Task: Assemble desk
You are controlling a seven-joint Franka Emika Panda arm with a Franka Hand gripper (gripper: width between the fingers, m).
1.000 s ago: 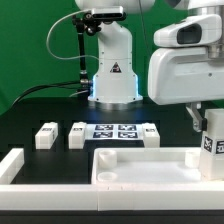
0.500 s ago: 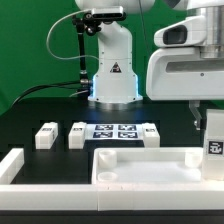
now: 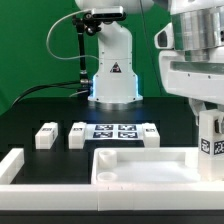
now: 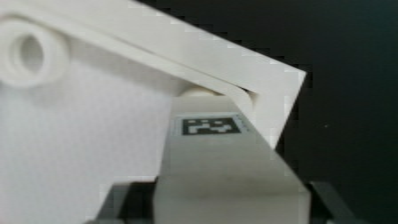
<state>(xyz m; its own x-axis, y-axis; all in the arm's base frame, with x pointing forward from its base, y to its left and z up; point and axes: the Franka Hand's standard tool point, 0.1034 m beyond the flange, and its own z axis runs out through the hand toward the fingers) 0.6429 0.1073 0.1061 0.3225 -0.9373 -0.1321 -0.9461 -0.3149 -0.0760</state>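
Note:
The desk's tabletop (image 3: 140,168) lies flat at the front, rim up. My gripper (image 3: 210,118) is shut on a white square leg (image 3: 211,142) with a tag and holds it upright over the tabletop's corner at the exterior view's right. In the wrist view the leg (image 4: 222,160) runs from my gripper (image 4: 222,205) to the corner of the tabletop (image 4: 107,130), its end at or just inside the rim. A round screw hole (image 4: 25,55) shows in the panel. Three loose legs (image 3: 46,135) (image 3: 78,134) (image 3: 150,134) lie behind the tabletop.
The marker board (image 3: 114,130) lies between the loose legs. A white border bar (image 3: 10,166) stands at the exterior view's left, another along the front edge (image 3: 60,205). The robot base (image 3: 112,70) stands at the back.
My hand has turned about the leg and sits more tilted. The leg stays at the tabletop's right corner, shifted slightly.

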